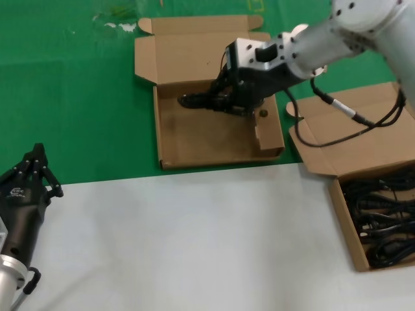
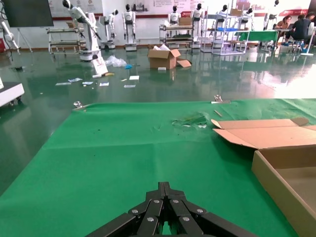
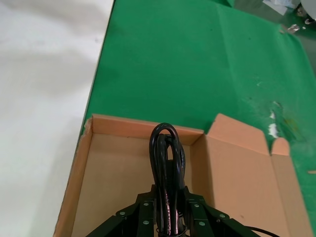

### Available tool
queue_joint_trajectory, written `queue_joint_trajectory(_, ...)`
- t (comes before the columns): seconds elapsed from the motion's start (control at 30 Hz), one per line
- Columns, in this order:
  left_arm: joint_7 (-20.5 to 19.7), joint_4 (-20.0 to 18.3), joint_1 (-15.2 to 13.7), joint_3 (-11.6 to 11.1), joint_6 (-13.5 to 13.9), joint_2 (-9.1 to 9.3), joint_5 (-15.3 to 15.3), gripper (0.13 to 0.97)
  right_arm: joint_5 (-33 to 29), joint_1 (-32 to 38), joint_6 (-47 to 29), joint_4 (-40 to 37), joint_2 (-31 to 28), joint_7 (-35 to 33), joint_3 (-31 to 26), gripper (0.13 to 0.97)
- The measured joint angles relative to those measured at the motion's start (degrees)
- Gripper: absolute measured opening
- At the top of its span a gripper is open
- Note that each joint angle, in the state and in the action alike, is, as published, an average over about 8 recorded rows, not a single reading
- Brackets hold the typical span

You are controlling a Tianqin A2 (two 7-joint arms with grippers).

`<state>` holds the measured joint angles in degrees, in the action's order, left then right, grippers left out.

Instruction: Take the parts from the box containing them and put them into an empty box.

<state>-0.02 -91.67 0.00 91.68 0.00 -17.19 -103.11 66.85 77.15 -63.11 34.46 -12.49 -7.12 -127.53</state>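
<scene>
The right gripper [image 1: 224, 97] is pinching a coiled black cable [image 3: 167, 173] low over the empty box [image 1: 194, 139]; next it needs lowering and releasing; the left gripper [image 1: 32, 172], fingers pressed together, is idling near the table's edge.

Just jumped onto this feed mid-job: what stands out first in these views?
The right gripper is over the open empty box on the green mat, its fingers shut on a black coiled cable. At the table's right edge, the second box holds a tangle of more black cables. The left gripper waits at the near left, fingers shut.
</scene>
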Motion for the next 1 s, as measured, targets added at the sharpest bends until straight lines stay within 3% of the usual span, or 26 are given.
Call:
queue_joint_trajectory(0.3, 0.0, 0.0, 0.0, 0.0, 0.0, 0.0, 0.0, 0.14, 2.53, 2.85, 7.24, -18.04, 7.29, -12.1, 1.58, 0.24)
queue_joint_trajectory(0.53, 0.0, 0.0, 0.0, 0.0, 0.0, 0.0, 0.0, 0.14, 3.68, 3.62, 9.29, -22.62, 9.15, -15.92, 2.44, 0.255)
queue_joint_trajectory(0.73, 0.0, 0.0, 0.0, 0.0, 0.0, 0.0, 0.0, 0.14, 3.41, 1.97, 7.63, -15.87, 6.61, -12.93, 2.0, 0.315)
queue_joint_trajectory(1.0, 0.0, 0.0, 0.0, 0.0, 0.0, 0.0, 0.0, 0.14, 6.52, -2.86, 2.39, 4.23, -1.66, -4.5, 4.13, 0.432)
